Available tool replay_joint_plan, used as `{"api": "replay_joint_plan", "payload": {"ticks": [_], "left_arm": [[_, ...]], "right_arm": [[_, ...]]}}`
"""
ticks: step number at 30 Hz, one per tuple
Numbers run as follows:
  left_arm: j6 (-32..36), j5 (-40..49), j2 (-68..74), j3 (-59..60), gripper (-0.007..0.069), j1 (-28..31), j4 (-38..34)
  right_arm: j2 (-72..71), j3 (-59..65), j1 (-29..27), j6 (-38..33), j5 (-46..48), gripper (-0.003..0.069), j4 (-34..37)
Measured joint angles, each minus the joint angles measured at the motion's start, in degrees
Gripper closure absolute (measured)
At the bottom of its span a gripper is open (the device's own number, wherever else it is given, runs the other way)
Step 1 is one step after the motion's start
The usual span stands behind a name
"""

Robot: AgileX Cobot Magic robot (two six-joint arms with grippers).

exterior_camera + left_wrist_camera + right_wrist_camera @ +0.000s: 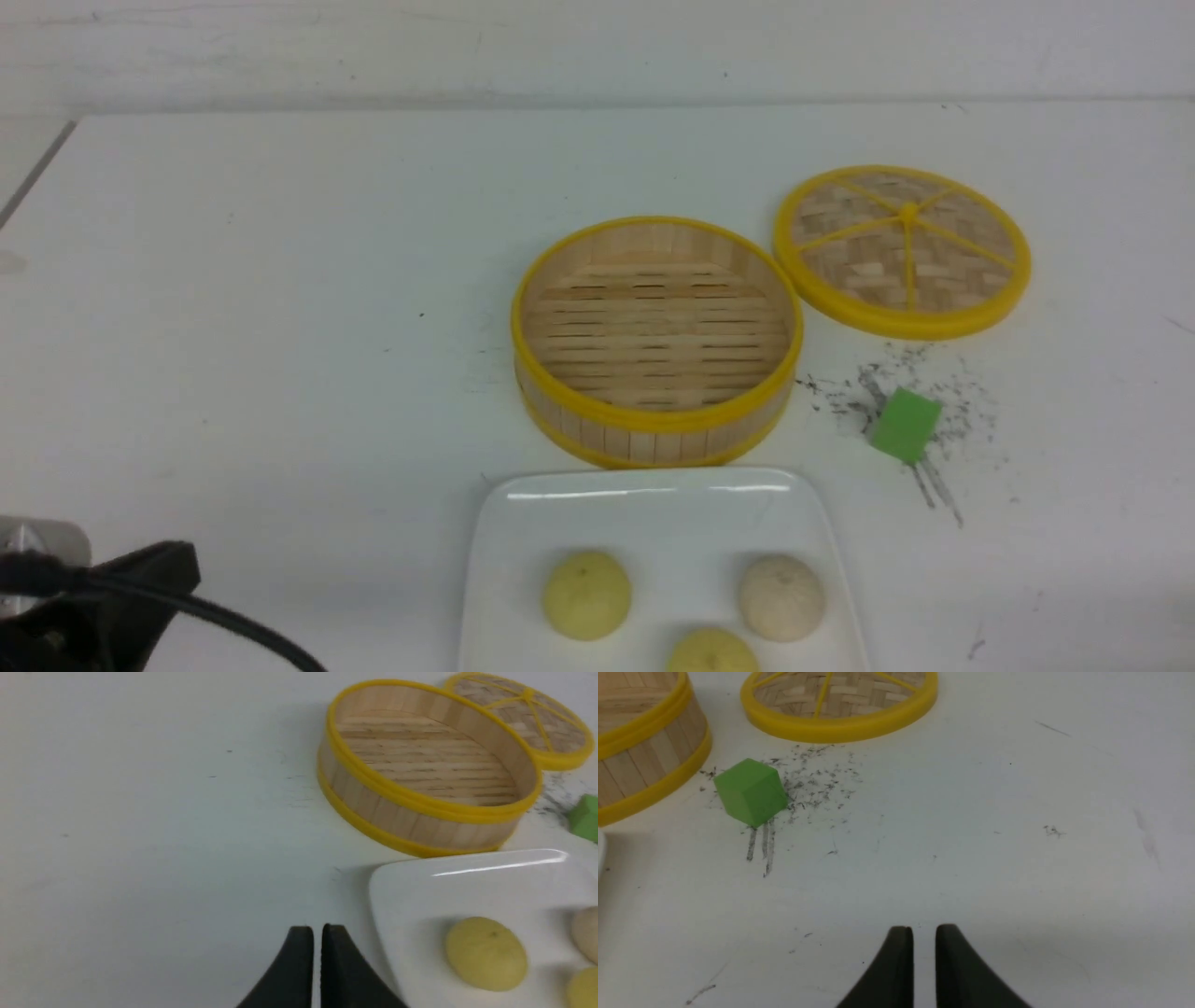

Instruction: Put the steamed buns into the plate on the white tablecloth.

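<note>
Glossy white plate bearing three domed steamed buns, left pincer nearly pressed together, right pincer slightly spread, both empty.

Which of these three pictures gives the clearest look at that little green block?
The right wrist view: the green block appears large, whole, with its faces distinct. The front view shows it small; the left wrist view catches only a cropped corner.
</note>
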Motion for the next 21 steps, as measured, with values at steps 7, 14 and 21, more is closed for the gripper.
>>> {"api": "replay_joint_plan", "payload": {"ticks": [7,14,21], "left_arm": [[4.85,-2.90,-12.30,10.45,0.0570,11.18,-1.21],[5.25,-2.46,-20.19,14.85,0.0567,19.47,0.01],[5.25,2.61,-20.39,14.79,0.0559,20.35,1.00]], "right_arm": [[0.00,0.00,0.00,0.00,0.00,0.0557,0.00],[0.00,0.00,0.00,0.00,0.00,0.0552,0.00],[0.00,0.04,0.00,0.00,0.00,0.0544,0.00]]}}
